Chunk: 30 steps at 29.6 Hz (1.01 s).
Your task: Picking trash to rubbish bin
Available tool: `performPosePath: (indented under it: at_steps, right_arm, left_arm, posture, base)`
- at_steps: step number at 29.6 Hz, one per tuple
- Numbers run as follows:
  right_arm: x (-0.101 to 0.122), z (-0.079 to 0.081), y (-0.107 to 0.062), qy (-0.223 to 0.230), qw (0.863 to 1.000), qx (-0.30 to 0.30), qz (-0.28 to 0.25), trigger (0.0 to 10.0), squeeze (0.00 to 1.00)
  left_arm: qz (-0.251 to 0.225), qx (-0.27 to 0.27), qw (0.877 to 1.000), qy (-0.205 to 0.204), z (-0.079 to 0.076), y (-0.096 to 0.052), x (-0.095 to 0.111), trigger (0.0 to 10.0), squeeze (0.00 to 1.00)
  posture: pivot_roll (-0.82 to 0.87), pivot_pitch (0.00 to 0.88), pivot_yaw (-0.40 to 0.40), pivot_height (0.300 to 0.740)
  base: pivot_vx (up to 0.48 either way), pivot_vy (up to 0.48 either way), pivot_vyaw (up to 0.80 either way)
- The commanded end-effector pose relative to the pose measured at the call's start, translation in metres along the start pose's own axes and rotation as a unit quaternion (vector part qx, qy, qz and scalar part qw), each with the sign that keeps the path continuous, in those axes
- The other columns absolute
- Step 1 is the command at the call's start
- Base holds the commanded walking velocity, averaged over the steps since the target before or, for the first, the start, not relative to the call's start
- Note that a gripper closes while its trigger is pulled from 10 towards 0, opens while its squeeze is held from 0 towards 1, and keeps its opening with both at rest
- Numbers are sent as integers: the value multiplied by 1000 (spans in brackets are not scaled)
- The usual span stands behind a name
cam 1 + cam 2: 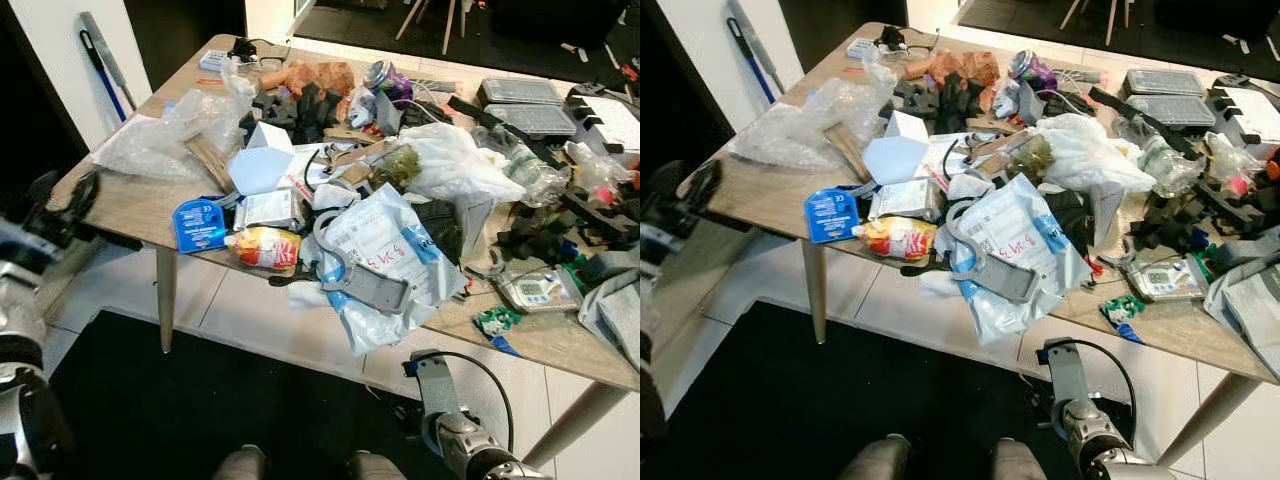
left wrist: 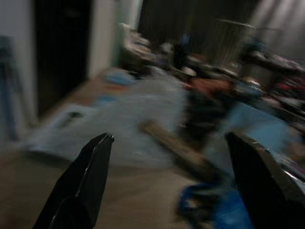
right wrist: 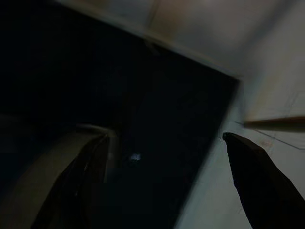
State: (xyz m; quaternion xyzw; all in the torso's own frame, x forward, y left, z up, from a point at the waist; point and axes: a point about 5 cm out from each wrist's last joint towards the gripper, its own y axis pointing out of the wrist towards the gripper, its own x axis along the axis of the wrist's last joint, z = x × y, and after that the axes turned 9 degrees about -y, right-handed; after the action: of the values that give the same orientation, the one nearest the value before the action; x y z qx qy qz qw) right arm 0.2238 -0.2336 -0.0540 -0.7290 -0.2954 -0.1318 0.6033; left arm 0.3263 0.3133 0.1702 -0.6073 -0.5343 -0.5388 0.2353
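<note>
A wooden table (image 1: 130, 205) carries a heap of trash. Among it are a clear plastic bag (image 1: 165, 130), a blue packet (image 1: 198, 222), a yellow-red snack wrapper (image 1: 265, 247), a white mailer bag (image 1: 385, 255) and a white plastic bag (image 1: 455, 160). My left gripper (image 1: 68, 200) hovers at the table's near left corner, blurred. In its wrist view the left gripper (image 2: 169, 136) is open and faces the clear bag and the blue packet. My right arm (image 1: 450, 420) hangs low beneath the table's front edge. There the right gripper (image 3: 165, 137) is open over the dark mat.
A blue-handled mop (image 1: 105, 70) leans on the left wall. Table legs (image 1: 166, 298) stand at the front left and front right. A black mat (image 1: 200, 400) covers the floor below me. Clear lidded trays (image 1: 520, 92) and black foam pieces (image 1: 600, 215) crowd the right side.
</note>
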Motion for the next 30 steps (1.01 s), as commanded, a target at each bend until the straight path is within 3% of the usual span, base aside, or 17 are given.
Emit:
performPosePath:
  at_steps: [1, 2, 4, 5, 7, 9, 10, 13, 15, 16, 17, 18, 19, 25, 28, 29, 30]
  right_arm:
    - [1, -22, -3, 12, 1000, -11, -3, 10000, 0]
    - [1, -22, -3, 12, 1000, -11, -3, 10000, 0]
    - [1, -30, -4, 9, 1000, -14, -4, 10000, 0]
    - [1, -30, -4, 9, 1000, -14, -4, 10000, 0]
    - [-1, -30, -5, 8, 1000, -15, -2, 10000, 0]
    - [-2, -30, -5, 7, 1000, -15, -1, 10000, 0]
    - [-4, -30, -5, 6, 1000, -15, 2, 10000, 0]
    - [-5, -30, -5, 5, 1000, -14, 3, 10000, 0]
    - [-7, -29, -5, 3, 1000, -11, 5, 10000, 0]
    - [-7, -29, -5, 3, 1000, -9, 6, 10000, 0]
    - [-7, -29, -5, 3, 1000, -9, 6, 10000, 0]
    - [-8, -28, -5, 2, 1000, -8, 7, 10000, 0]
    - [-9, -26, -5, 2, 1000, -6, 8, 10000, 0]
    - [-11, -23, -5, 1, 1000, -1, 12, 10000, 0]
    - [-13, -20, -4, 1, 1000, 2, 15, 10000, 0]
    - [-13, -19, -4, 1, 1000, 2, 15, 10000, 0]
    - [-14, -19, -4, 1, 1000, 2, 16, 10000, 0]
  left_arm:
    - [26, -72, 997, -12, -15, 5, -11, 10000, 0]
    - [26, -72, 997, -12, -15, 5, -11, 10000, 0]
    - [33, -187, 981, -27, -44, 17, -12, 10000, 0]
    - [33, -187, 981, -27, -44, 17, -12, 10000, 0]
    - [58, -284, 957, -27, -69, 19, -12, 10000, 0]
    - [68, -309, 948, -25, -76, 18, -13, 10000, 0]
    - [91, -358, 929, -11, -93, 18, -13, 10000, 0]
    - [103, -378, 920, 2, -102, 19, -15, 10000, 0]
    - [130, -420, 898, 33, -122, 19, -19, 10000, 31]
    - [143, -426, 892, 55, -128, 20, -23, 10000, 227]
    - [143, -426, 892, 55, -128, 20, -23, 10000, 227]
    - [152, -417, 891, 90, -131, 25, -26, 10000, 988]
    - [158, -405, 892, 125, -133, 29, -29, 10000, 1000]
    - [164, -374, 892, 193, -135, 37, -32, 10000, 1000]
    - [184, -358, 878, 258, -142, 41, -40, 10000, 1000]
    - [197, -352, 873, 275, -142, 42, -43, 10000, 173]
    - [215, -349, 864, 292, -142, 42, -46, 10000, 0]
  posture:
    - [28, 116, -14, 740]
    - [28, 116, -14, 740]
    - [27, 114, -18, 740]
    - [27, 114, -18, 740]
    - [26, 112, -19, 740]
    - [26, 112, -19, 740]
    - [28, 114, -18, 740]
    - [28, 114, -18, 740]
    - [28, 120, -17, 740]
    - [28, 120, -17, 740]
    - [28, 120, -17, 740]
    - [26, 123, -16, 740]
    - [26, 123, -16, 740]
    - [30, 127, -12, 740]
    - [33, 130, -7, 740]
    - [33, 130, -7, 740]
    - [32, 131, -6, 740]
  base:
    - [0, 0, 0]
    - [0, 0, 0]
    - [0, 0, 0]
    - [0, 0, 0]
    - [0, 0, 0]
    - [0, 0, 0]
    - [0, 0, 0]
    - [0, 0, 0]
    - [0, 0, 0]
    - [0, 0, 0]
    - [0, 0, 0]
    - [0, 0, 0]
    - [0, 0, 0]
    - [0, 0, 0]
    - [0, 0, 0]
    - [0, 0, 0]
    - [0, 0, 0]
